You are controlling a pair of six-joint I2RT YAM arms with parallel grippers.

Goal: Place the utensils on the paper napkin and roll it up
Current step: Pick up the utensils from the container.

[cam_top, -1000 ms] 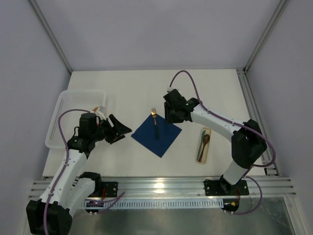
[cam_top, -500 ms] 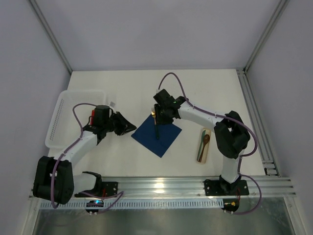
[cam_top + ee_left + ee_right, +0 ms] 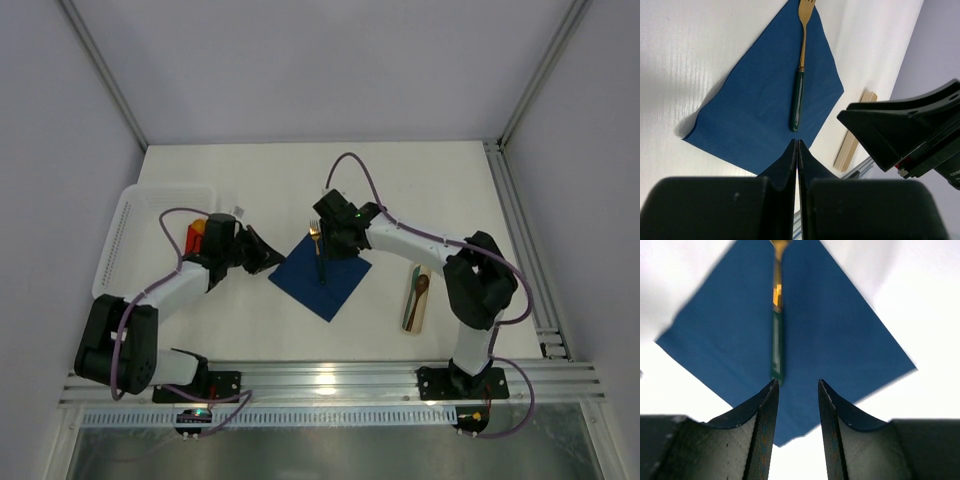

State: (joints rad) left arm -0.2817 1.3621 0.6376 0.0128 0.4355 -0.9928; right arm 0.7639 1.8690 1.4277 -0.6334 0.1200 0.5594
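One fork lies on the blue napkin. Your left fingers are shut and empty, your right fingers half open and empty. Lay the spoon beside it next.

The left gripper has its two black fingers pressed flat together, their tips hiding the nearest corner of the thin navy-blue paper napkin. Straight ahead of the tips, a fork with copper tines and a dark green handle lies on that sheet, handle end nearest. A pale beige bar sits off to the right of the tips.
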